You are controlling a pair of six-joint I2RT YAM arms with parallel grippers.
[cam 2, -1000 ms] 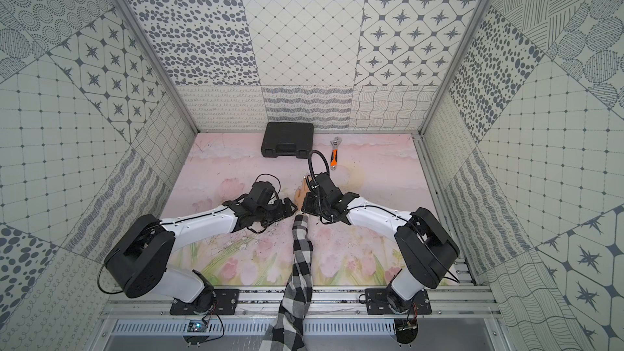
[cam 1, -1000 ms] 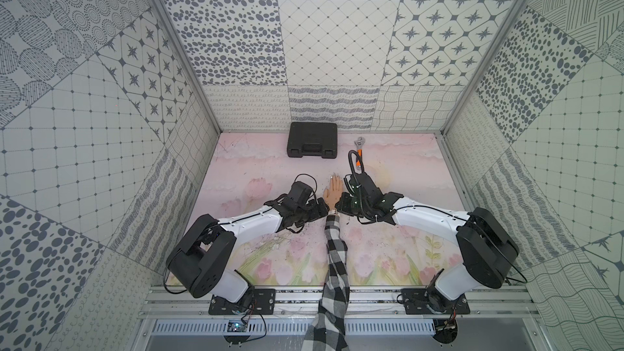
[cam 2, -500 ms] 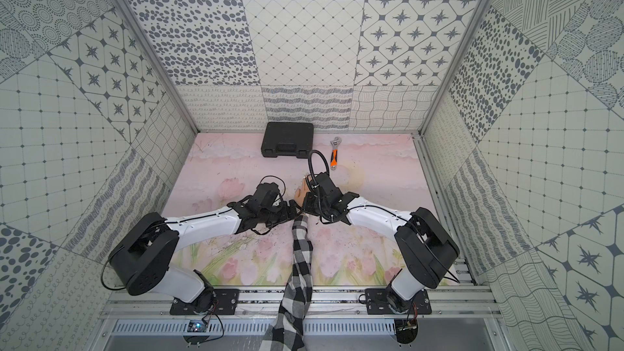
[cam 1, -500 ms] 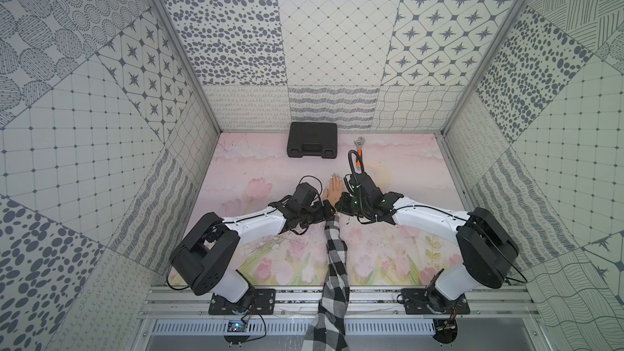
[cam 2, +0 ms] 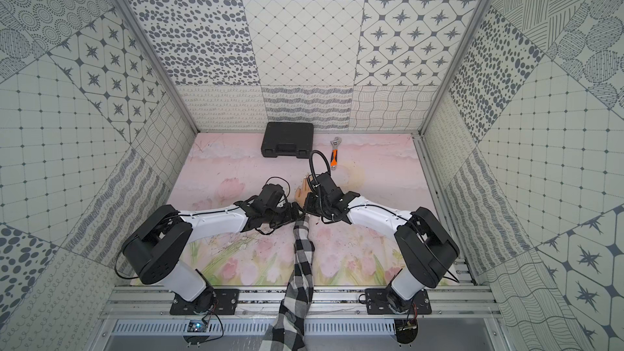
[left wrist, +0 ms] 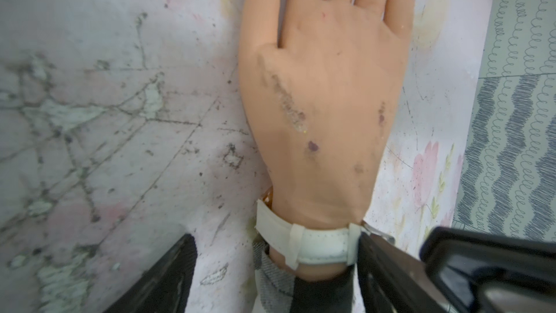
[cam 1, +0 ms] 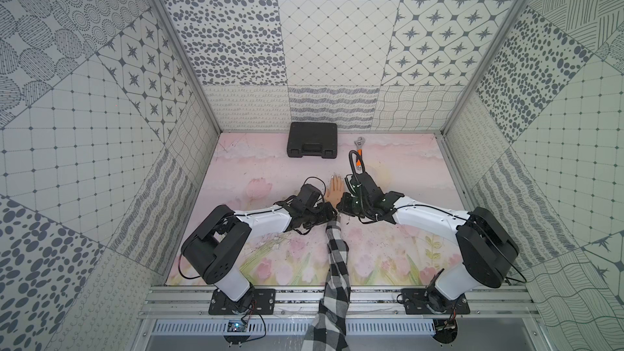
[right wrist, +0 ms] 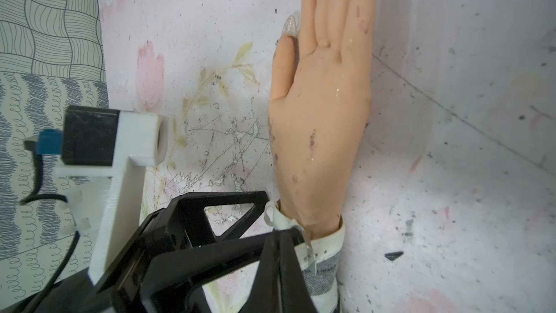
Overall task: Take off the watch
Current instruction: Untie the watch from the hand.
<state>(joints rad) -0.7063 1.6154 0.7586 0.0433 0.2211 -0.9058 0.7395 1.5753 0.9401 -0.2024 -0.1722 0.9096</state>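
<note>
The mannequin hand (cam 1: 336,191) lies on the table (cam 1: 256,163), watch (left wrist: 319,246) around its wrist. Left tool (cam 1: 331,213) sits just left of that wrist, right tool (cam 1: 339,206) just right; case (cam 1: 312,140) and wrench (cam 2: 334,158) lie behind the hand.

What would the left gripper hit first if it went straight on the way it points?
Likely the watch on the wrist, between the open fingers of the left gripper; depth unclear.

A: How do the arms lie?
B: Both stretch forward, low, forearms angling inward until the left gripper (cam 1: 330,213) and right gripper (cam 1: 340,205) almost meet at the middle.
A: And the jaws?
B: The left gripper's stand well apart; the right gripper's are pressed together, tips pointing toward the left arm.
</note>
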